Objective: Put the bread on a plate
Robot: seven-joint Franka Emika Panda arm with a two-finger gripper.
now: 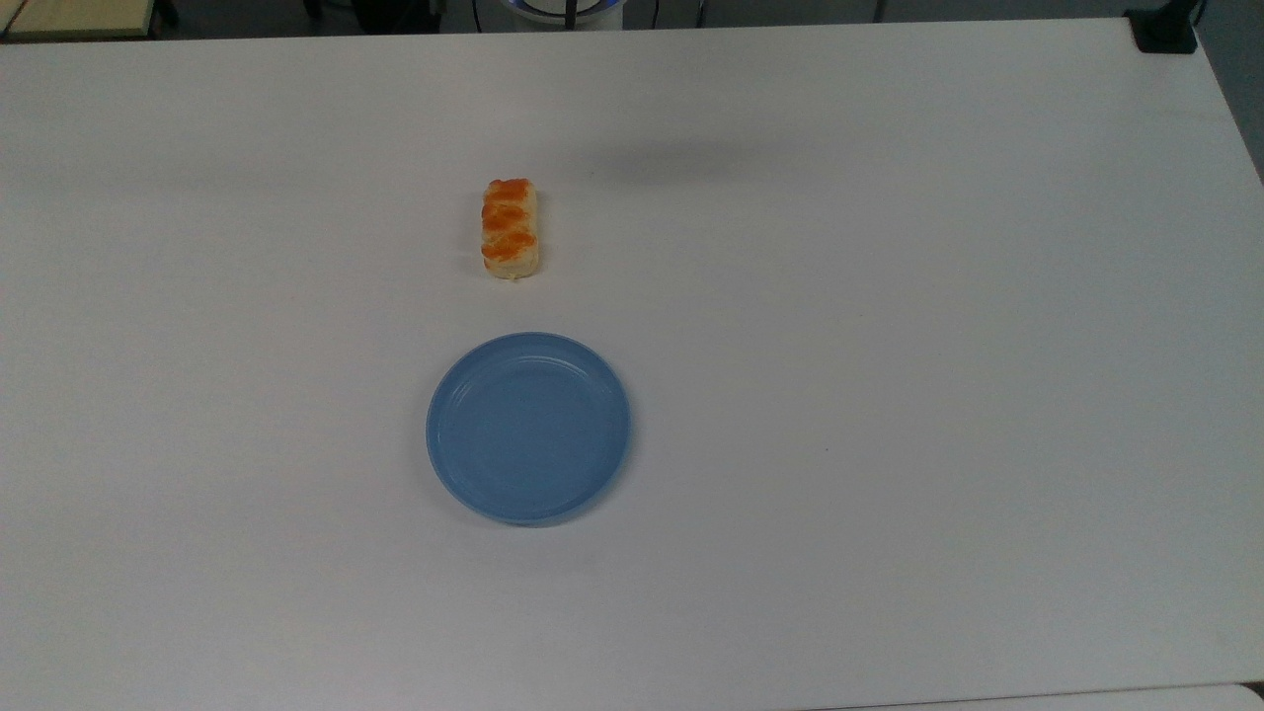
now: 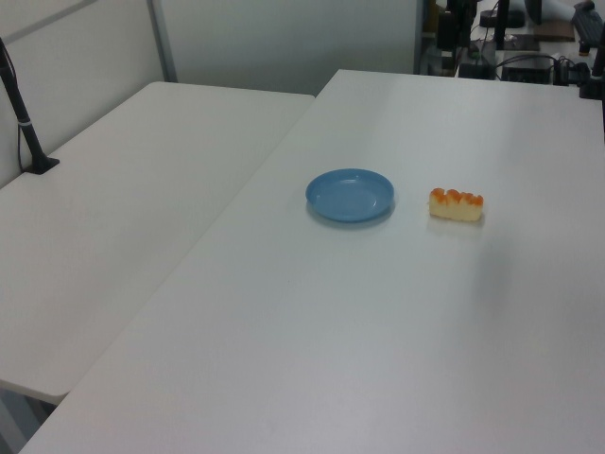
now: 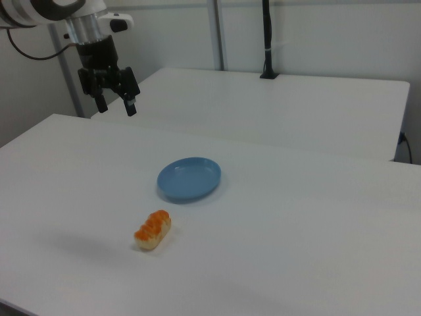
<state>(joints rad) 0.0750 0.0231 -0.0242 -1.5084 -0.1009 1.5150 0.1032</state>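
Observation:
The bread (image 1: 511, 228) is a small pale-yellow loaf with orange-brown bumps, lying on the white table above the plate in the top view. It also shows as the bread (image 2: 457, 204) and the bread (image 3: 152, 230). The blue round plate (image 1: 528, 427), seen too as the plate (image 2: 350, 196) and the plate (image 3: 189, 178), sits empty a short gap from the loaf. In the right view my gripper (image 3: 116, 105) hangs high in the air at the upper left, well away from both, open with nothing between its fingers.
A second white table (image 2: 123, 199) adjoins the work table on the left view's left. A black pole (image 3: 267, 39) stands clamped at its far edge. A black clamp (image 1: 1165, 30) sits at the top view's upper right corner. Equipment and cables (image 2: 501, 47) crowd the left view's far end.

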